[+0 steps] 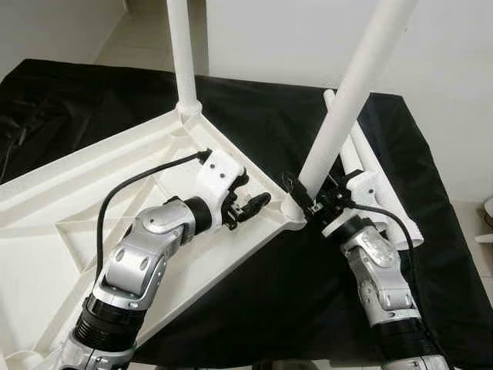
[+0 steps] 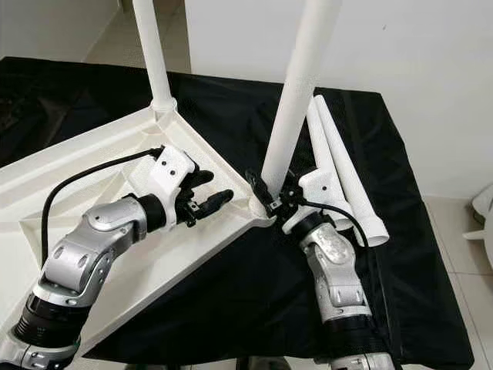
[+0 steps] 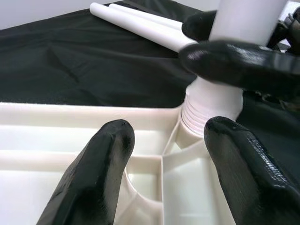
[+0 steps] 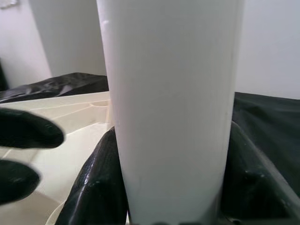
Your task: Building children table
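The white tabletop [image 1: 92, 231] lies upside down on a black cloth [image 1: 254, 301], with one leg [image 1: 183, 54] standing upright in its far corner. The right hand [image 1: 312, 202] is clamped around the base of a second leg [image 1: 350, 96], tilted at the near corner socket. The left hand [image 1: 254, 204] hovers above the tabletop beside that socket, fingers [image 3: 98, 173] spread. Two spare legs [image 2: 339, 166] lie on the cloth. No writing is legible.

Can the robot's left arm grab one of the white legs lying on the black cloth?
Probably not right away. The left gripper is over the tabletop, and the held leg and right gripper stand between it and the spare legs.
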You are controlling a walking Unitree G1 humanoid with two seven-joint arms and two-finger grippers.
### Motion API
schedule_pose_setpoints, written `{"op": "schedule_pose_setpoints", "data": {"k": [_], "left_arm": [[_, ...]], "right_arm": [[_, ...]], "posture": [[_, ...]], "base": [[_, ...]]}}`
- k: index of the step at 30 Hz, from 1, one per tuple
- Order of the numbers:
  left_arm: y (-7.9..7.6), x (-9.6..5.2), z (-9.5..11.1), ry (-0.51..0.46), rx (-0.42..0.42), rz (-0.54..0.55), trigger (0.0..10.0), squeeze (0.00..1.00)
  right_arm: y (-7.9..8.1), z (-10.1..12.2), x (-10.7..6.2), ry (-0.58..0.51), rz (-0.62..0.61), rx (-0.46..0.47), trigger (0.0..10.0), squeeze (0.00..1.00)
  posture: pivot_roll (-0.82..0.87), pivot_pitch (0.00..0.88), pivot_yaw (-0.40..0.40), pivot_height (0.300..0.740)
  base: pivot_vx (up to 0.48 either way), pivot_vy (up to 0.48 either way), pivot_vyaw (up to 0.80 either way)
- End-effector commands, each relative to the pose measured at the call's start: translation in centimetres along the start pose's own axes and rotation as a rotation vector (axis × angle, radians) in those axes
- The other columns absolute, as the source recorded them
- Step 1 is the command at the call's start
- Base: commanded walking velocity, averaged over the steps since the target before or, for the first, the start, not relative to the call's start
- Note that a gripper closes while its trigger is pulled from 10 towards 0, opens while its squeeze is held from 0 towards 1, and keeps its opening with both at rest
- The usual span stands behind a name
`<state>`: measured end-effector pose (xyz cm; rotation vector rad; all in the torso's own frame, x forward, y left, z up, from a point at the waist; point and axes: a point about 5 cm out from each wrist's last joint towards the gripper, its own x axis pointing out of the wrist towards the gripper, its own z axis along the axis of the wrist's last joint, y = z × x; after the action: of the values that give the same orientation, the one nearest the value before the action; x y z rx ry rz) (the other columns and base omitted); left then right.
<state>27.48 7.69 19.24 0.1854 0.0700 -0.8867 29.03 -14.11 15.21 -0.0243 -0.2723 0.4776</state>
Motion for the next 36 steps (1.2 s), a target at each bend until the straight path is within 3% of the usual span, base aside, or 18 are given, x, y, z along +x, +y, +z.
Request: {"op": "schedule_pose_setpoints", "data": {"k": [1,11,12,34,35,36], "left_arm": [[-0.3,0.0,-0.3,0.012,-0.009,0.002,10.0,0.0],[-0.4,0.0,-0.2,0.011,-0.011,0.002,10.0,0.0],[-0.5,0.0,-0.2,0.011,-0.014,0.001,10.0,0.0],[-0.5,0.2,-0.1,0.004,-0.015,0.001,10.0,0.0],[-0.5,0.2,-0.1,0.003,-0.016,0.001,10.0,0.0],[-0.5,0.2,-0.1,0.002,-0.017,0.001,10.0,0.0]], "right_arm": [[-0.3,-4.1,-1.7,0.237,-0.116,0.037,10.0,0.0],[0.4,-3.4,-0.4,0.206,-0.324,0.03,10.0,0.0],[0.3,-3.5,-0.1,0.218,-0.419,0.018,10.0,0.0],[0.6,-3.2,0.8,0.205,-0.498,0.009,10.0,0.0],[0.6,-3.1,0.8,0.2,-0.496,0.012,10.0,0.91],[0.8,-3.1,0.9,0.194,-0.481,0.022,10.0,1.0]], "posture": [[0.03,0.127,-0.011,0.74],[0.03,0.126,-0.014,0.74],[0.03,0.124,-0.015,0.74],[0.03,0.103,-0.025,0.74],[0.03,0.1,-0.027,0.74],[0.03,0.098,-0.028,0.74]], "base": [[0.0,0.0,0.0],[0.0,0.0,0.0],[0.0,0.0,0.0],[0.0,0.0,0.0],[0.0,0.0,0.0],[0.0,0.0,0.0]]}}
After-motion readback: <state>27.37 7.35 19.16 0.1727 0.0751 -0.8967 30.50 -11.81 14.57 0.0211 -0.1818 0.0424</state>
